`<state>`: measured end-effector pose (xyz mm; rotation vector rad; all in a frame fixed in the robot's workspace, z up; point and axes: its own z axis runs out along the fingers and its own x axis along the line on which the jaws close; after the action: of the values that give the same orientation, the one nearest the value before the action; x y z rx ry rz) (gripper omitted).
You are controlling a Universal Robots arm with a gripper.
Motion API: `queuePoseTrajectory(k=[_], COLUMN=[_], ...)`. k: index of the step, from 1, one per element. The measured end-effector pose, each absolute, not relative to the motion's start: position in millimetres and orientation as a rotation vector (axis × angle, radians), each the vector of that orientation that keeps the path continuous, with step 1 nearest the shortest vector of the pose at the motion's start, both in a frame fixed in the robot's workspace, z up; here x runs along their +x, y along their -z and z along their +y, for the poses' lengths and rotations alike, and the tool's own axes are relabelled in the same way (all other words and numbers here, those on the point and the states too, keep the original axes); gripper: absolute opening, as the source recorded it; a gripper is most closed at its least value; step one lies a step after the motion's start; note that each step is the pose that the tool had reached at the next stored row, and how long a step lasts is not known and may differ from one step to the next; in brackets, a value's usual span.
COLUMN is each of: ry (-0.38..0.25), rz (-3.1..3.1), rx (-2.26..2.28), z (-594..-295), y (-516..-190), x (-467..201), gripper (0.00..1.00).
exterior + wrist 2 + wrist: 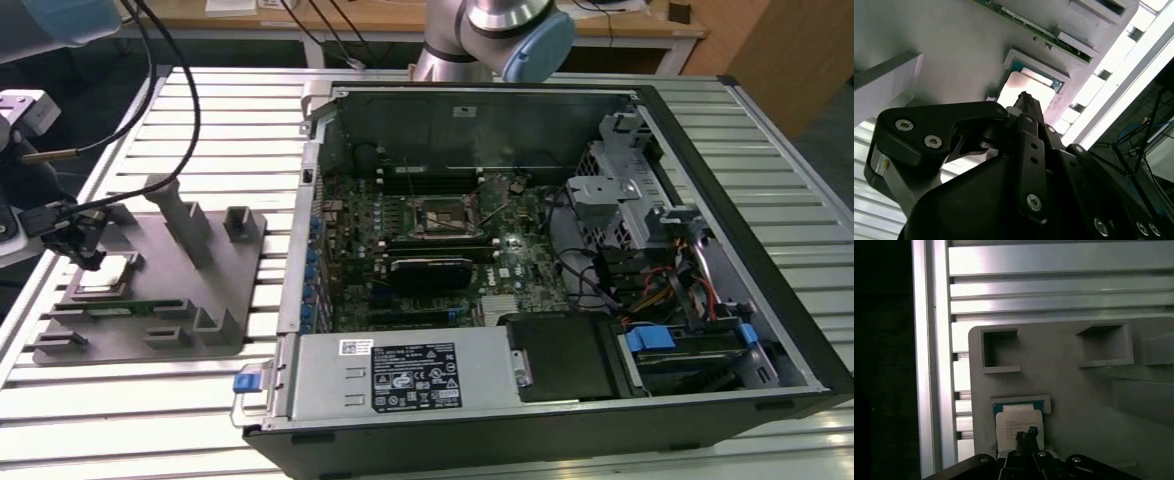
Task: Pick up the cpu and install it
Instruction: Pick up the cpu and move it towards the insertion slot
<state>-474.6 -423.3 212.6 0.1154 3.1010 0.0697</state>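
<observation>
Gripper [1026,433] hangs over the grey tray [1079,385], the cpu [1013,420] directly beneath its tip. It grips nothing. A centred, level descent suits this flat chip.

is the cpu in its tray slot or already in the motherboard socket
In the tray. The cpu lies flat in its recess on the grey tray, with the gripper right over it.

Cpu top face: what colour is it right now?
The cpu is pale silver, nearly white, with a teal edge; clearest in the first wrist view.
</observation>
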Motion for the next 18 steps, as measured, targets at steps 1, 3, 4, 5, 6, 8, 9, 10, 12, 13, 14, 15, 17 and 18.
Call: queuePoseTrajectory(k=[1, 3, 4, 5, 6, 8, 9, 10, 12, 13, 14, 15, 17, 18], ry=[-0.07, -0.07, -0.07, -0.07, -0.07, -0.07, -0.07, -0.07, -0.07, -0.069, -0.069, -0.069, -0.07, -0.07], rz=[3.101, 3.101, 3.101, 3.101, 3.101, 3.101, 3.101, 3.101, 3.101, 3.101, 3.101, 3.101, 3.101, 3.101], rx=[0.115, 0.115, 0.115, 0.115, 0.115, 0.115, 0.115, 0.115, 0.115, 0.115, 0.115, 0.115, 0.115, 0.115], z=[-423, -423, -423, -423, -423, -423, -423, -423, -423, -423, -423, -423, -423, -423], y=[-211, -209, -208, -207, -206, -204, -204, -203, -201, -201, -201, -201, -201, -201], x=[-475, -475, -475, -475, -475, -475, -475, -475, -475, -475, -475, -475, -475, -475], gripper=[0.11, 0.11, 0.11, 0.11, 0.11, 0.11, 0.11, 0.11, 0.11, 0.11, 0.11, 0.11, 0.11, 0.11])
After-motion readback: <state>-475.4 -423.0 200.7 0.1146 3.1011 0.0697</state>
